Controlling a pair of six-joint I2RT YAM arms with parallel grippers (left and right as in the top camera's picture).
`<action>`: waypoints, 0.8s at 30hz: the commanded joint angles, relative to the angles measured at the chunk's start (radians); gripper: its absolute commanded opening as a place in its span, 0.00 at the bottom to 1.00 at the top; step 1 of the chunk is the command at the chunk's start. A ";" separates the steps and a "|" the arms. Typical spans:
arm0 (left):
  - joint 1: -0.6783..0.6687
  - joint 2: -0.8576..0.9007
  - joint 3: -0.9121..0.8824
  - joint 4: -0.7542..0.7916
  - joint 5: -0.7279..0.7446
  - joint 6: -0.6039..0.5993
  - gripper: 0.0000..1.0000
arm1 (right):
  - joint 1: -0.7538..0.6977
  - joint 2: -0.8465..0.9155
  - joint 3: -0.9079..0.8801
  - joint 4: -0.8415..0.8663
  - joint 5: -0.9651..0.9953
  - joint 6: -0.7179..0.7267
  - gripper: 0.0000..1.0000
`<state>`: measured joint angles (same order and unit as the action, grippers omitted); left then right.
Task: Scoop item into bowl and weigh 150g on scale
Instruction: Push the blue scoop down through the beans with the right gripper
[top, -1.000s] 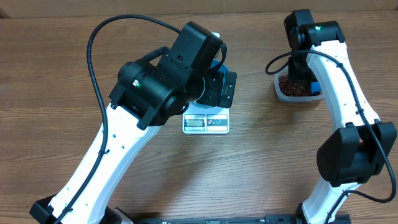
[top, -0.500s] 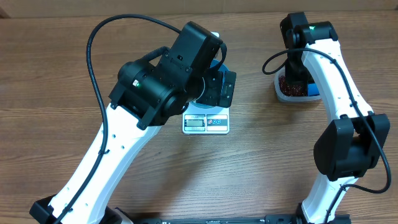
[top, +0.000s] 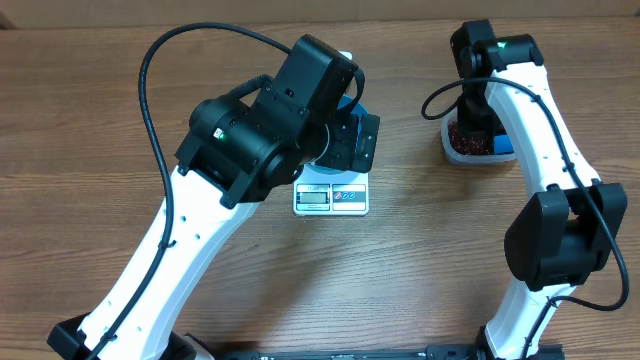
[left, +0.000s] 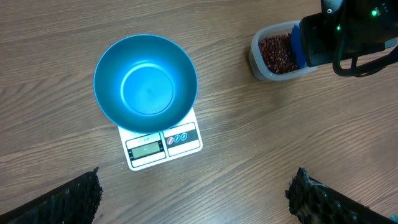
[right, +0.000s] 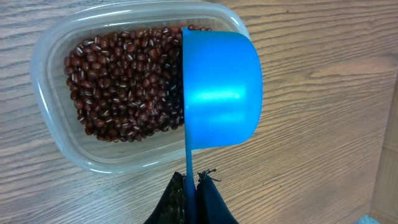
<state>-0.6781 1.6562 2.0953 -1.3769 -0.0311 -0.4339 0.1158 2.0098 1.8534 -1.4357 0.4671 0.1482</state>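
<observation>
Two roles: right jaws clamp the scoop (right: 221, 87) over the beans (right: 121, 81) (seemingly poised to dig); left jaws gape above the bowl (left: 145, 81).

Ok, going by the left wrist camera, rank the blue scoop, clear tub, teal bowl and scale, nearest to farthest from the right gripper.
1. Blue scoop, clamped in the right gripper, upper right.
2. Clear tub, right beside it.
3. Teal bowl and scale, left of centre; the bowl sits on the scale, too close to call.
</observation>
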 joint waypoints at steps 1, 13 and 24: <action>0.005 0.008 0.015 0.000 -0.014 0.019 0.99 | 0.003 0.012 0.016 -0.011 -0.024 -0.003 0.04; 0.005 0.008 0.015 0.001 -0.014 0.020 1.00 | 0.003 0.054 0.016 -0.033 -0.046 -0.004 0.04; 0.005 0.008 0.015 0.000 -0.013 0.020 0.99 | 0.003 0.055 0.016 -0.032 -0.120 -0.027 0.04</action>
<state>-0.6781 1.6562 2.0953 -1.3769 -0.0311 -0.4339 0.1192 2.0418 1.8538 -1.4666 0.3958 0.1295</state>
